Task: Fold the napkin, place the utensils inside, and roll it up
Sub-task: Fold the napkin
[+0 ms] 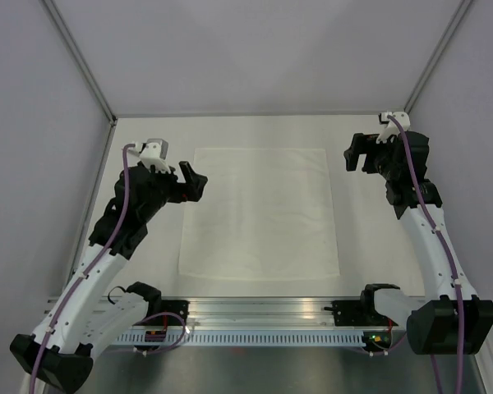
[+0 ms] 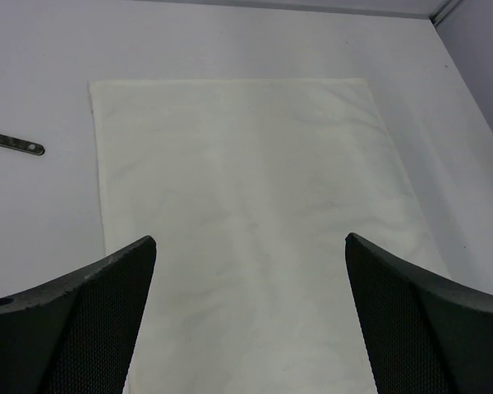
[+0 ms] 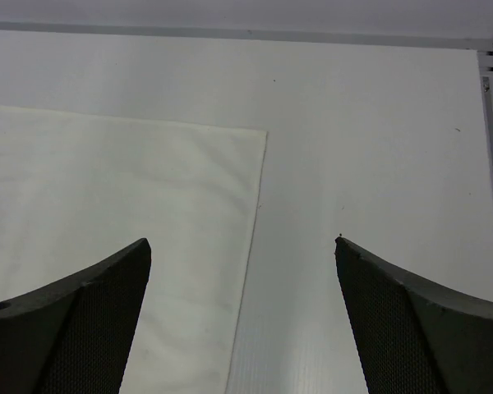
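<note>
Matt, soft white cloth napkin (image 1: 260, 212)

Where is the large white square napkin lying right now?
In the top view the white napkin lies flat, centred on the table, left gripper by its far-left edge, right gripper just beyond its far-right corner.

Table (image 1: 378, 246), off-white: napkin (image 1: 260, 212) lies flat and unfolded at centre. One dark utensil (image 2: 14, 143) on bare surface beside it, apart.
</note>
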Controlling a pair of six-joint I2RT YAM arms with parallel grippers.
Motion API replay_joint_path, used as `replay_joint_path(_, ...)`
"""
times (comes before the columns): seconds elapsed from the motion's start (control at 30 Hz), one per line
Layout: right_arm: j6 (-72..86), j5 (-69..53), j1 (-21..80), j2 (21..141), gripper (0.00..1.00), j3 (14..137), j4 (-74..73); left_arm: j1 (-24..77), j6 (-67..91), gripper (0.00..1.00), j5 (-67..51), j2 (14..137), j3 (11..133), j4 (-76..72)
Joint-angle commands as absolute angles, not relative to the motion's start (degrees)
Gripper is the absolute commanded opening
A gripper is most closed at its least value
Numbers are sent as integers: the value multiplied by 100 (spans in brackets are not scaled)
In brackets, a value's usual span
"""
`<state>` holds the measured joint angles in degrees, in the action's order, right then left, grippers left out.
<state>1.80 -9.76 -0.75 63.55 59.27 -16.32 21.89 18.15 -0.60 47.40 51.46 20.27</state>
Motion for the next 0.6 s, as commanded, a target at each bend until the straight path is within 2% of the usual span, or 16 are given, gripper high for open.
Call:
replay_joint_path(0.0, 141, -984, -62, 6328, 98, 5933, -1564, 2215, 1608, 100, -342, 4834, 5387, 2047)
replay_joint_path(0.23, 79, -1300, -53, 6512, 98, 6108, -1854, 2706, 1784, 96, -106, 5238, 5879, 2180)
replay_joint_path(0.43, 53, -1336, -53, 6600, 98, 6135, -1907, 4366, 1942, 92, 1465, 6230, 6196, 1969)
replay_joint_path(0.57, 53, -1204, -53, 6706, 98, 6170, -1977, 5543, 2074, 88, 1906, 7266, 6284, 1521)
